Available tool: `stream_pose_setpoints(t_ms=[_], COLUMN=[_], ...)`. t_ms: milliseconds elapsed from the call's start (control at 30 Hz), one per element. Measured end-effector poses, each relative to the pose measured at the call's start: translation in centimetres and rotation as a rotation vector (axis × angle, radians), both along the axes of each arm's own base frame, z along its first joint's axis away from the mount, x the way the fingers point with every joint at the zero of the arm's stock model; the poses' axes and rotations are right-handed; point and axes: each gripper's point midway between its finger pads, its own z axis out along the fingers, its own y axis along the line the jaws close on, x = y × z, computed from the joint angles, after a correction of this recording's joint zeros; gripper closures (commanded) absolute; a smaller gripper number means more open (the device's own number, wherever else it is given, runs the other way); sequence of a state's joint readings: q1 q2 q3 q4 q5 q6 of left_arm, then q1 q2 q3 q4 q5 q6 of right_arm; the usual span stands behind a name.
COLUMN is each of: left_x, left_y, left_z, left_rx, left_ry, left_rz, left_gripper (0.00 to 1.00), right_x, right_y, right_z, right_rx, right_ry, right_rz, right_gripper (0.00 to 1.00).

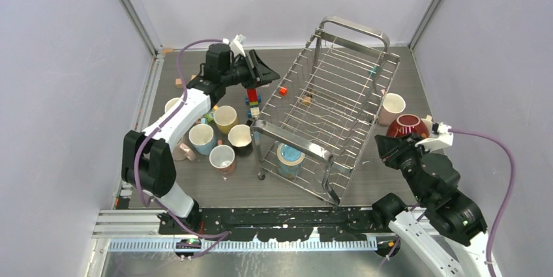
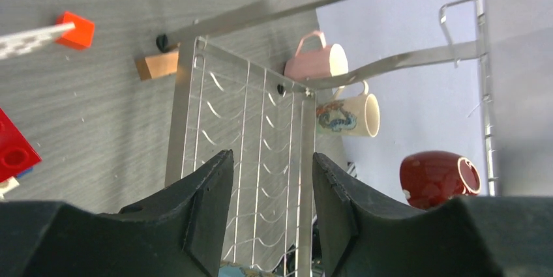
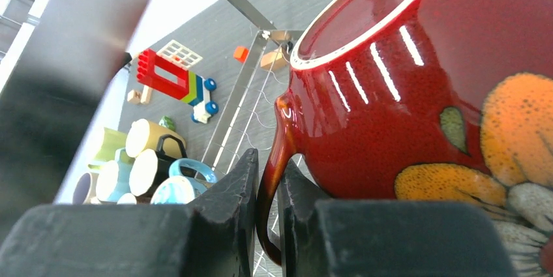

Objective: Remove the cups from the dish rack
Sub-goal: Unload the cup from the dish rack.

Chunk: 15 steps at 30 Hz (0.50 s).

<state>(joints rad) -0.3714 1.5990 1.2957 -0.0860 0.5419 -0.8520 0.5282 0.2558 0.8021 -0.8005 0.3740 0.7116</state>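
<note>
The silver wire dish rack (image 1: pixel 329 111) stands slanted mid-table. One light blue cup (image 1: pixel 289 158) sits in its near end. Several cups (image 1: pixel 215 135) stand left of the rack. A pink cup (image 1: pixel 392 107) lies right of it. My right gripper (image 1: pixel 391 149) is shut on the handle of a dark red flowered cup (image 1: pixel 407 126); in the right wrist view the fingers (image 3: pixel 246 179) pinch the handle of this cup (image 3: pixel 424 94). My left gripper (image 1: pixel 264 72) is open and empty by the rack's far left side. In the left wrist view it (image 2: pixel 272 163) hangs over the rack wires (image 2: pixel 248 120).
Toy blocks lie left of the rack: a red cube (image 1: pixel 282 90), a coloured stack (image 1: pixel 252 101), a wooden block (image 1: pixel 306 100). The left wrist view also shows the pink cup (image 2: pixel 319 62), a cream patterned cup (image 2: pixel 345 115) and the red cup (image 2: pixel 437 178). Walls enclose the table.
</note>
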Motion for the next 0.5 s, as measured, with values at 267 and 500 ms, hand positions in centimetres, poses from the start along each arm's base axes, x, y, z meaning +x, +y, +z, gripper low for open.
stream_pose_setpoints(t_ms=[267, 500], left_x=[1.4, 0.5], left_y=[1.6, 2.4], left_z=[6.2, 12.9], left_rx=[-0.006, -0.006], left_ry=[-0.136, -0.293], left_rz=[0.040, 0.041], left_gripper=[0.31, 0.02], right_x=[-1.7, -1.4], right_y=[-1.7, -1.3], right_z=[5.3, 9.2], right_rx=[0.019, 0.021], right_ry=[-0.045, -0.044], right_rz=[-0.033, -0.027], right_gripper=[0.99, 0.99])
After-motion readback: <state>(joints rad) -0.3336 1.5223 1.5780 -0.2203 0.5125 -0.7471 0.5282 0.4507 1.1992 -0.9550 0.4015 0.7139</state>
